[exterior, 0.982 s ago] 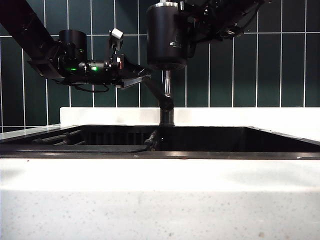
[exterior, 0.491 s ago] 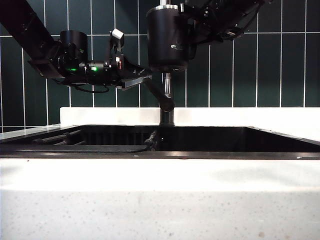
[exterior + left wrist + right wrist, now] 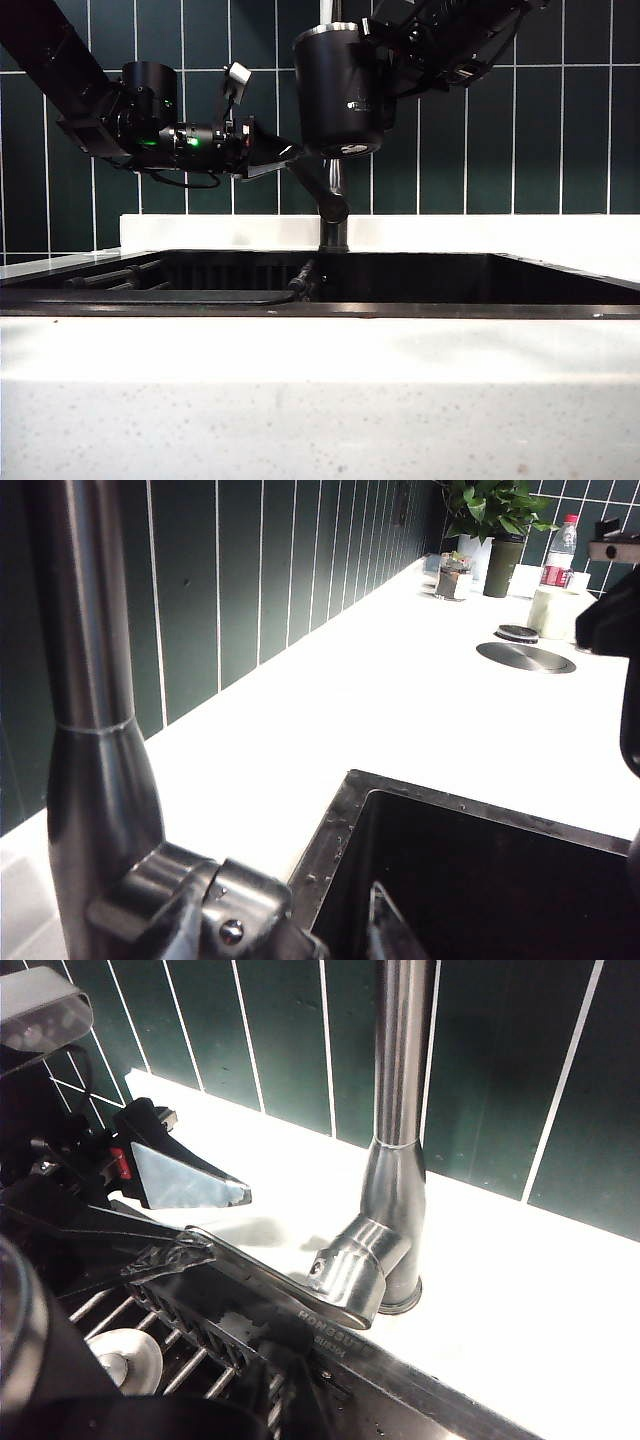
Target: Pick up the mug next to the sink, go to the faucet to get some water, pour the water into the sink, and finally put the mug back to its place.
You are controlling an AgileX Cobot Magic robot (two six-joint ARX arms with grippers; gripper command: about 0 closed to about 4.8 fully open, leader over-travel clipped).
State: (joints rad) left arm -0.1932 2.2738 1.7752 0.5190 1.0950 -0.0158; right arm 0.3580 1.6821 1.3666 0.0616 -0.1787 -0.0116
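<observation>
The black mug with its silver rim hangs high over the sink, slightly tilted, in front of the faucet pipe. My right gripper is shut on the mug's right side; in the right wrist view the mug's dark body shows only at the lower left edge. My left gripper stands open with its jaws on either side of the faucet's lever handle. In the left wrist view the pipe and lever hub fill the near side. A pale streak sits above the rim; I cannot tell if it is water.
A ribbed rack and a round drain lie in the basin. White speckled countertop surrounds the sink, with dark tiled wall behind. Far along the counter stand a plant, a bottle and a round lid.
The mug has sunk a little and tipped slightly in the right gripper. The left gripper has turned a bit at the lever.
</observation>
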